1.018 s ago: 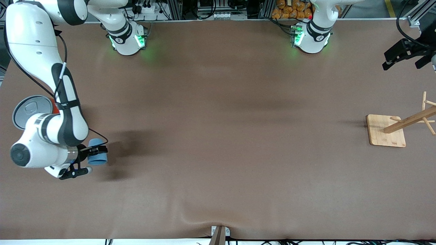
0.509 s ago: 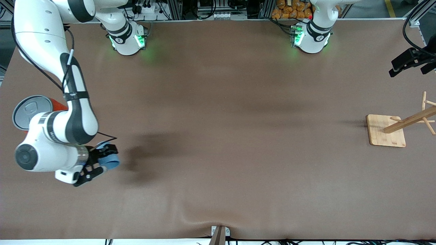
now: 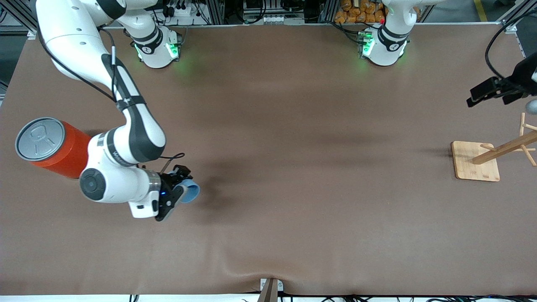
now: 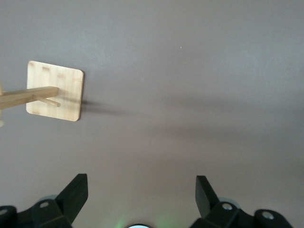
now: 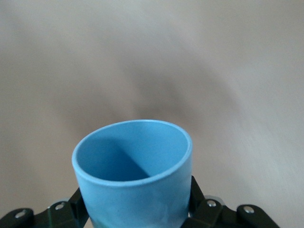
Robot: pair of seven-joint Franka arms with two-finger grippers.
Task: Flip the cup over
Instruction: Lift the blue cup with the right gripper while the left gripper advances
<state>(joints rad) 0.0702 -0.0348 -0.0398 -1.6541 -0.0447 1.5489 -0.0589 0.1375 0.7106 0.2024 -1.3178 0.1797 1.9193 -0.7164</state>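
Observation:
The light blue cup (image 3: 190, 192) hangs above the brown table, gripped across its body by my right gripper (image 3: 179, 187), which is shut on it. In the right wrist view the cup (image 5: 135, 180) fills the space between the black fingers (image 5: 199, 199), its open mouth tilted up toward the wrist camera and its inside empty. My left gripper (image 3: 488, 92) hovers near the left arm's end of the table, over the spot beside the wooden rack. The left wrist view shows that gripper (image 4: 141, 190) open with only bare table between its fingers.
A large orange-red can (image 3: 50, 147) with a grey lid stands at the right arm's end of the table, close to the right arm's wrist. A wooden rack on a square bamboo base (image 3: 476, 161) stands at the left arm's end; its base (image 4: 54, 90) also shows in the left wrist view.
The right arm has carried the cup away from the can toward the table's middle, turning it on the way. The left gripper has shifted slightly near the rack.

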